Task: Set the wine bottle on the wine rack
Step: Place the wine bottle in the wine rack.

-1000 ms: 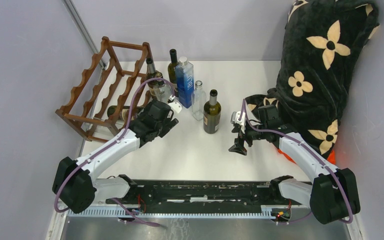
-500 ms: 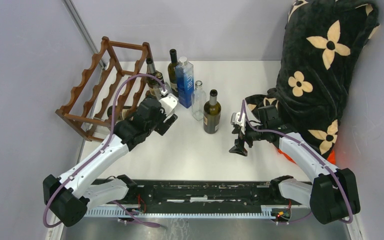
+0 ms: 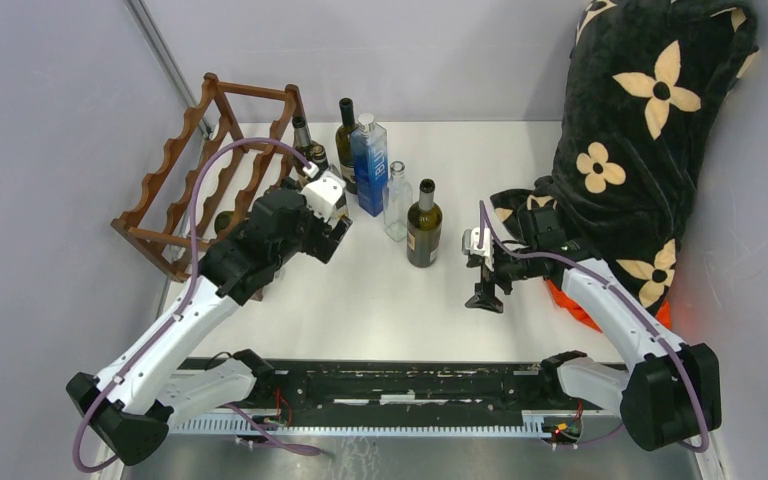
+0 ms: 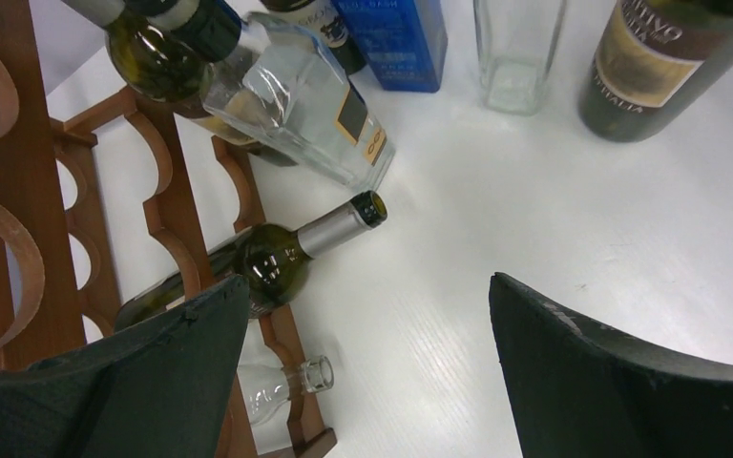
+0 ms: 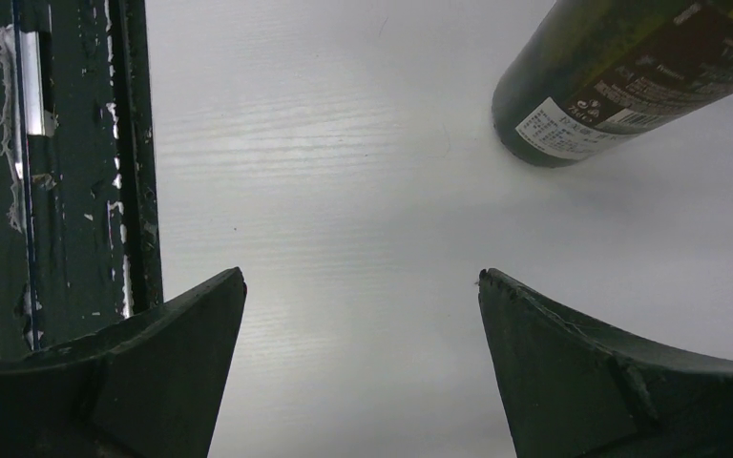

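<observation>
The left pincer (image 4: 367, 382) hangs spread wide, its dark fingers (image 4: 134, 382) aimed down at the white bench (image 3: 380, 300) with nothing between them. It hovers just in front of the wine rack (image 3: 210, 175), above the open end of the rack's bottom row. The wrist is slanted downward. Behind it the white forearm runs back in a long diagonal to the base at the near-left corner.

The rack stands along the left edge, toward the far-left corner. A green wine bottle (image 4: 272, 265) lies in its bottom row, the silver-foiled neck sticking out toward the middle of the bench. Beside it a clear empty bottle (image 4: 282, 386) lies in the rack as well, neck out the same way.

Just past the rack's right end a clear square-sided bottle (image 4: 296, 105) stands close to the frame. A blue bottle (image 3: 370, 165), a slim clear bottle (image 3: 396, 200) and a dark labelled wine bottle (image 3: 423, 225) follow in a loose line running toward the middle of the bench.

The right pincer (image 5: 363, 372) is spread just as wide and grips nothing. It points down at a slant, low over the bench, near the dark labelled wine bottle on its near-right side but apart from it. The right forearm slopes back to the base at the near-right corner, passing a black flowered blanket (image 3: 650, 130) heaped in the far-right corner.
</observation>
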You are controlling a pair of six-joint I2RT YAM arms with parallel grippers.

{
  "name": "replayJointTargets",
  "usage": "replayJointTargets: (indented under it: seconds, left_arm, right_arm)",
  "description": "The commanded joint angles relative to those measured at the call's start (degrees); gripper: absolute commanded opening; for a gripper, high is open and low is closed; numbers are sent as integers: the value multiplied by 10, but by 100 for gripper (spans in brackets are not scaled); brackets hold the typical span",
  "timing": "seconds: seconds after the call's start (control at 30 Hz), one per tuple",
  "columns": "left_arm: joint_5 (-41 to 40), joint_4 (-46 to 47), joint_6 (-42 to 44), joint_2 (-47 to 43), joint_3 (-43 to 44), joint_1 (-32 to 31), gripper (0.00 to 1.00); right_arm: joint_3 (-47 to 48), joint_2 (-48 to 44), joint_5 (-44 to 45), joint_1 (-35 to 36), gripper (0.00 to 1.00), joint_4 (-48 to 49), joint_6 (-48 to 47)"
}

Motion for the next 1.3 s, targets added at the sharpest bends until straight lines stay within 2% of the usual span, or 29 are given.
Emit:
replayJointTargets:
  seconds: [0.0, 0.27, 0.53, 0.73, 0.9, 1.03, 1.13, 1.27]
  left_arm:
    - [41, 3, -45, -20, 50, -3, 100]
    - [80, 3, -77, -29, 88, -3, 100]
    - [91, 11, -109, -32, 122, -2, 100]
    - [90, 36, -146, -37, 144, -2, 100]
    - [90, 54, -176, -33, 165, -2, 100]
    - [82, 85, -199, -36, 174, -2, 100]
    - [70, 107, -204, -37, 181, -2, 100]
    - [28, 119, -193, -26, 209, -2, 100]
  right_arm:
    - [71, -16, 0, -1, 98, -100, -99]
    - [149, -19, 9, -1, 98, -184, -166]
    - [169, -50, -26, -1, 98, -162, -200]
    - [133, -114, -90, -1, 98, -54, -206]
    - [81, -152, -104, 8, 98, 126, -82]
    - [116, -103, -56, 61, 98, 135, -55]
    - [150, -60, 9, 133, 98, 134, -47]
    - [171, -9, 68, 216, 98, 180, -12]
